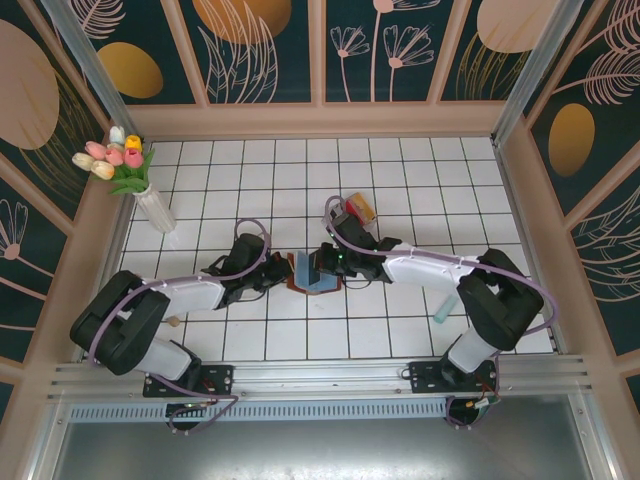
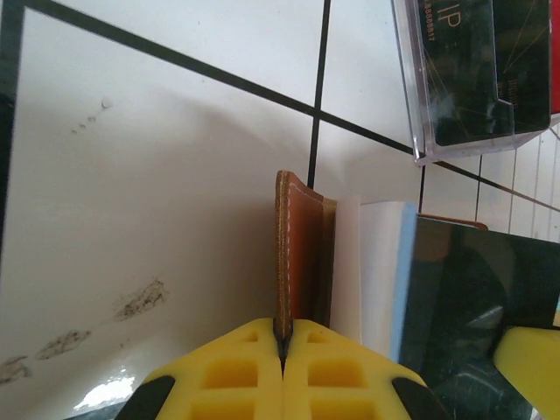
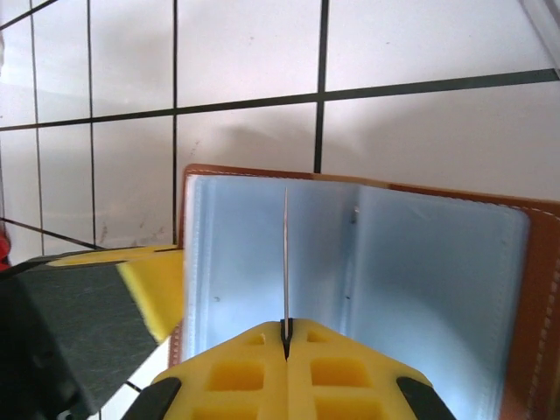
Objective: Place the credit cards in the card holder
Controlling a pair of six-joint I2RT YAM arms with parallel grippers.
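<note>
**Brown leather card holder point(image 1: 308, 272) pinched by the left gripper, black card held in the right**

Centre of the top view: the two arms meet over the white tiled table point(image 1: 250, 180), and the card holder sits between their tips. It stands open, its pale blue lining facing the right arm.

Seen from the left wrist, the left gripper point(image 2: 282, 339) is clenched, its yellow fingertips pressed together on the stitched edge of a brown flap of the card holder point(image 2: 302, 249). The flap rises upright from the bottom centre of the frame. A yellow pad of the other gripper shows at the lower right.

From the right wrist, the right gripper point(image 3: 286, 328) is also clamped tight, gripping a thin sheet point(image 3: 286, 254) seen edge-on. The sheet stands in front of the blue lining of the card holder point(image 3: 420, 289). It is a black card, not a leaf of the holder.

A clear tray point(image 2: 418, 131) lies in the upper right of the left wrist view, apart from the holder, with a black card point(image 2: 477, 79) inside. In the top view, the credit cards point(image 1: 362, 208) show orange and red just above the right arm. A vase of tulips point(image 1: 150, 205) stands at the far left.
</note>
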